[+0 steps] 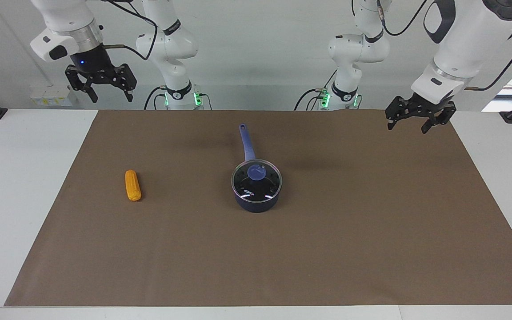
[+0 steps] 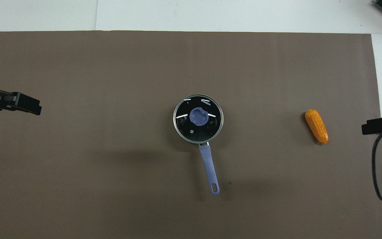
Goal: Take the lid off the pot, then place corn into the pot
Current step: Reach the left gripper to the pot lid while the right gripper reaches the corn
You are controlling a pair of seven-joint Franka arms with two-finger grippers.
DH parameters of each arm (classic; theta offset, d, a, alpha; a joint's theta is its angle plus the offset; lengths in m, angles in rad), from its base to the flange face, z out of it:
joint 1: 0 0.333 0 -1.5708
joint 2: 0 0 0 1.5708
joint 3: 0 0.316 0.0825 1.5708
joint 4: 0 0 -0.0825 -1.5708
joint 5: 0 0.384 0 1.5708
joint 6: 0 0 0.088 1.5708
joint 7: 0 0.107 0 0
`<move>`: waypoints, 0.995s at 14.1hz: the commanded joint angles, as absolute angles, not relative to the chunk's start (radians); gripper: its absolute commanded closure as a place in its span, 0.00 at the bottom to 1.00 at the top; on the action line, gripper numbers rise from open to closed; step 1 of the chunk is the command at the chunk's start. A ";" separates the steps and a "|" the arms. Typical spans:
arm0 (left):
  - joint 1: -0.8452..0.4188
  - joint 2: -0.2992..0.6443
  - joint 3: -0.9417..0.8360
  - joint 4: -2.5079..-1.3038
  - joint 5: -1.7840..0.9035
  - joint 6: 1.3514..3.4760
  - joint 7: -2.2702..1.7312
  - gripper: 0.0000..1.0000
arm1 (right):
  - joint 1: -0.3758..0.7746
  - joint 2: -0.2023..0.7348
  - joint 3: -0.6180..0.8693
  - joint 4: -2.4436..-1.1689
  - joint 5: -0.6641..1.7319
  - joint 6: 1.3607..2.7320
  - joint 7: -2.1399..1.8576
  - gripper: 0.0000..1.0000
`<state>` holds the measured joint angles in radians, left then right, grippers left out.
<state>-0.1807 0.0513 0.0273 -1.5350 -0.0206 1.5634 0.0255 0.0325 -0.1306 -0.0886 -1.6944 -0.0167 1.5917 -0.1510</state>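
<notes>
Facing view: high, across the bench [image 1: 25,178], toward the robots. Overhead view: steeply down from the robots' end. Shared: brown mat [image 1: 327,231], bench middle.

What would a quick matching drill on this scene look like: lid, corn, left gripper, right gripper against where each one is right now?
Things:
1. lid
2. corn
3. left gripper
4. right gripper

Places:
A. lying on the brown mat, toward the right arm's end
B. raised, open, over the mat's edge at the left arm's end
C. seated on the pot at mid-table
D. raised, open, above the white table by the right arm's end

Pairs: 1-C, 2-A, 3-B, 4-D
</notes>
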 commanded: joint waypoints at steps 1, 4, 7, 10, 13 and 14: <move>-0.254 0.035 0.040 -1.586 -0.023 1.640 -0.057 0.00 | 0.006 -0.124 -0.086 -1.795 -0.002 1.710 -0.282 0.00; -0.334 0.044 0.041 -1.589 -0.012 1.646 -0.121 0.00 | 0.006 -0.019 -0.086 -1.821 -0.002 1.830 -0.395 0.00; -0.394 0.071 0.040 -1.591 -0.012 1.670 -0.158 0.00 | -0.017 0.133 -0.084 -1.830 -0.002 2.000 -0.553 0.00; -0.457 0.121 0.040 -1.588 -0.018 1.730 -0.296 0.00 | -0.017 0.211 -0.084 -1.884 -0.002 2.153 -0.612 0.00; -0.511 0.167 0.040 -1.580 -0.021 1.775 -0.386 0.00 | -0.021 0.264 -0.084 -1.942 0.000 2.256 -0.667 0.00; -0.543 0.190 0.041 -1.575 -0.015 1.781 -0.435 0.00 | -0.029 0.268 -0.084 -1.969 0.000 2.278 -0.672 0.00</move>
<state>-0.4919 0.1632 0.0242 -1.5759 -0.0211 1.7540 -0.3630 -0.0090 0.2785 -0.0895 -1.9112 -0.0167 2.2300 -0.6240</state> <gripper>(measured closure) 0.000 0.000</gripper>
